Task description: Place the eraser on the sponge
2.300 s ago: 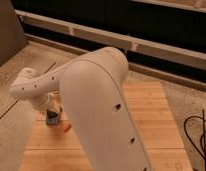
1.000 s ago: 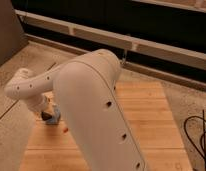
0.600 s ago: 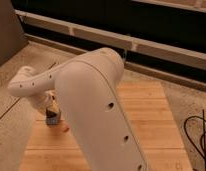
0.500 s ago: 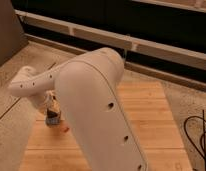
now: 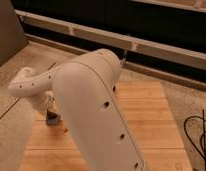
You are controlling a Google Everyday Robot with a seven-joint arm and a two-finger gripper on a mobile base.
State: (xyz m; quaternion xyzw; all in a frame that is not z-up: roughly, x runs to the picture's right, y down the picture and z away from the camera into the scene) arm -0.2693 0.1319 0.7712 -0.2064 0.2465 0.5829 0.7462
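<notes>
Pointing downward, closed tool (image 5: 52,117) over wooden table (image 5: 146,115), near its edge.

No text, label or number seems readable anywhere.

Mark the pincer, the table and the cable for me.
pincer (image 5: 52,117): camera view, tip, low over table's left side.
table (image 5: 146,117): camera view, bare planks, right half.
cable (image 5: 187,131): camera view, black loop, far right.

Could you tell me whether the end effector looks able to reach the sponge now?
Probably yes: the end effector sits low over the wooden table, right above a bluish pad that looks like the sponge, with nothing visible between them.
</notes>
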